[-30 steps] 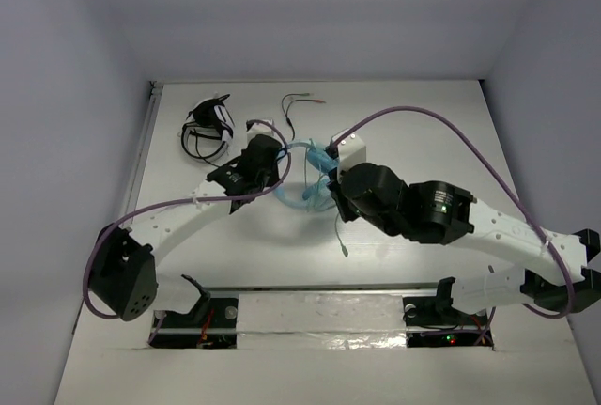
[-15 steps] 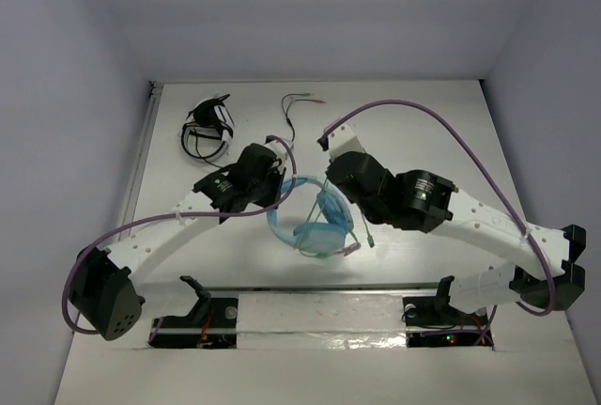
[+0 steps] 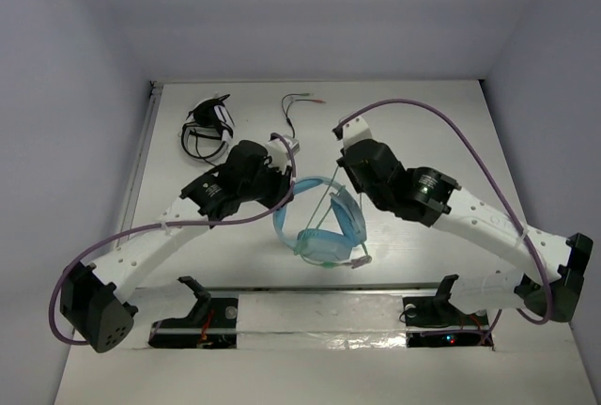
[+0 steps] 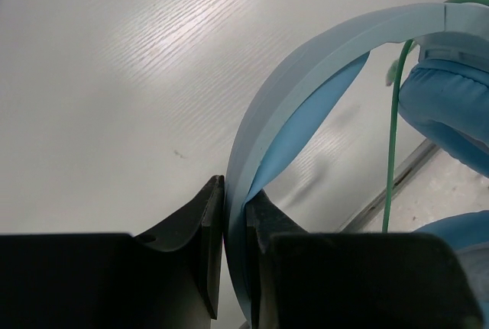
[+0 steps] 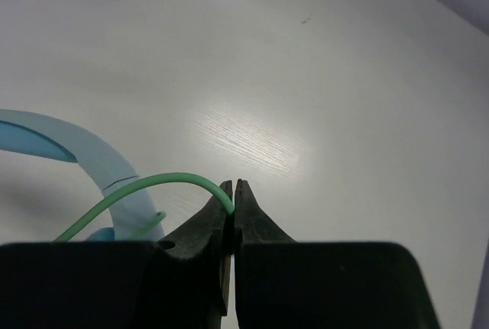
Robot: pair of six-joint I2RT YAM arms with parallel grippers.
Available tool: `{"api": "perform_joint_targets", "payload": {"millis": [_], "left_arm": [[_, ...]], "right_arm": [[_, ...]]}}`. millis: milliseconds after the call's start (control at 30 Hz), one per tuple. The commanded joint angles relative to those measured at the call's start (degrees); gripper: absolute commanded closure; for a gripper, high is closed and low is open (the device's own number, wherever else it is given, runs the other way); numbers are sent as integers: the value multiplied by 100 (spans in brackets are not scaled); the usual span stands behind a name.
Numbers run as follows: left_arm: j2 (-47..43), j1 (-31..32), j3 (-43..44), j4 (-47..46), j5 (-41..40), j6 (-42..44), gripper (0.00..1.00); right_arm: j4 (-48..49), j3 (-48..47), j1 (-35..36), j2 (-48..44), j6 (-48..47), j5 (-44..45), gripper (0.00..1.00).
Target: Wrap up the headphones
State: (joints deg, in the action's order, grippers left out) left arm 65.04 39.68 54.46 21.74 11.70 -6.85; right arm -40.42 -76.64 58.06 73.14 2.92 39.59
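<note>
A: Any lettering noted in the top view?
B: None legible. Small pale marks are seen on the dark housings of the left arm and the right arm, too small to be read.
A: And the wrist views?
B: Nothing readable is found on the headphones, the cable or the table. No brand, number or sign is recorded.

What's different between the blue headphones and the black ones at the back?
The blue headphones are gripped by both claws, the left claw on the headband, the right claw on the pale green cable. The black headphones lie untouched at the table's far left, with a dark cable. Both are corded.
</note>
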Motion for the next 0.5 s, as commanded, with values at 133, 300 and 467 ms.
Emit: {"api": "perform_joint_targets", "payload": {"millis": [133, 300, 467], "left_arm": [[-228, -39, 733, -679, 956, -106, 100], [-263, -39, 865, -995, 1036, -272, 100], [-307, -144, 1154, -1312, 1106, -501, 100]], "right_arm": [[1729, 860, -787, -994, 551, -1857, 96], [2213, 1238, -1427, -1425, 850, -2587, 95], [3134, 1861, -2122, -1593, 1455, -3570, 91]]}}
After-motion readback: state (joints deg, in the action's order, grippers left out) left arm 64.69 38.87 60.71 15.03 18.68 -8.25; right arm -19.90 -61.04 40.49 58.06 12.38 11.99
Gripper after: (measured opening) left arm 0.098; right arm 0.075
